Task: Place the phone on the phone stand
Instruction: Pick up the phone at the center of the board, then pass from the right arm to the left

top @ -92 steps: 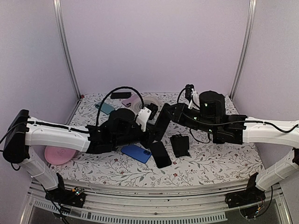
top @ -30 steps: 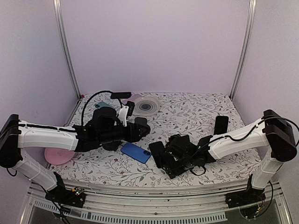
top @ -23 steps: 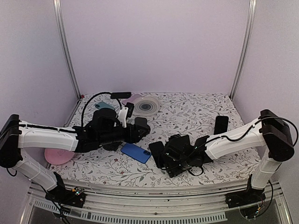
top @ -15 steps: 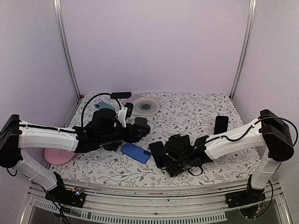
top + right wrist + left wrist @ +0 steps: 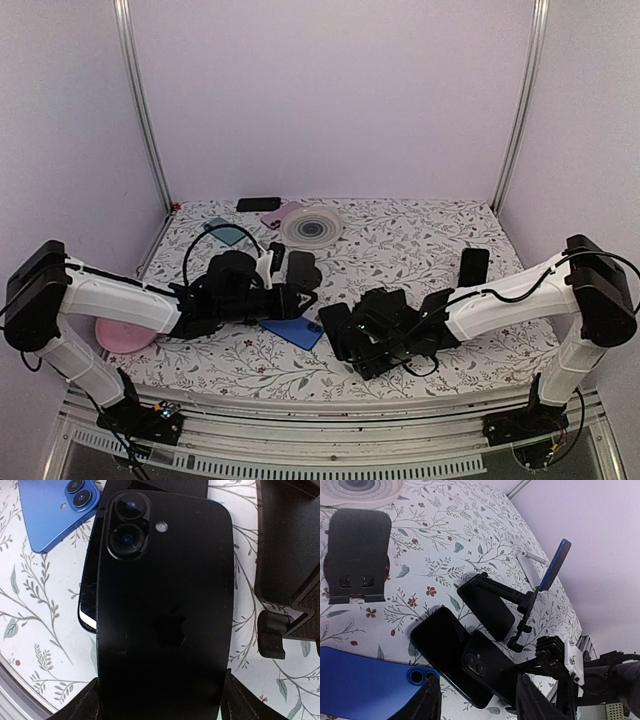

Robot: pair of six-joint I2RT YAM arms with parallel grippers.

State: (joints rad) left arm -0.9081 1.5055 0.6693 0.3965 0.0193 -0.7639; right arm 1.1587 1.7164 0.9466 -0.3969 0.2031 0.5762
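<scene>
A black phone (image 5: pixel 165 605), back and twin cameras up, sits between the fingers of my right gripper (image 5: pixel 160 705), which is shut on its lower sides. It rests partly over a second black phone (image 5: pixel 91 605) lying screen up. In the left wrist view the held phone (image 5: pixel 492 672) shows with the right gripper (image 5: pixel 555 665) behind it. A black phone stand (image 5: pixel 290 545) (image 5: pixel 492 607) (image 5: pixel 385 305) stands just right of it. My left gripper (image 5: pixel 477 702) (image 5: pixel 288 298) hangs open above the blue phone (image 5: pixel 365 680), holding nothing.
Another dark phone stand (image 5: pixel 360 550) (image 5: pixel 303 268) stands beside the left gripper. A third phone (image 5: pixel 472 266) stand stands at the right. A striped dish (image 5: pixel 312 225), a teal phone (image 5: pixel 225 232) and a black phone (image 5: pixel 258 204) lie at the back, a pink plate (image 5: pixel 125 330) at the left.
My right gripper has closed on the black phone. The left arm has drawn back toward the near left, away from the dark stand, which stays on the table.
</scene>
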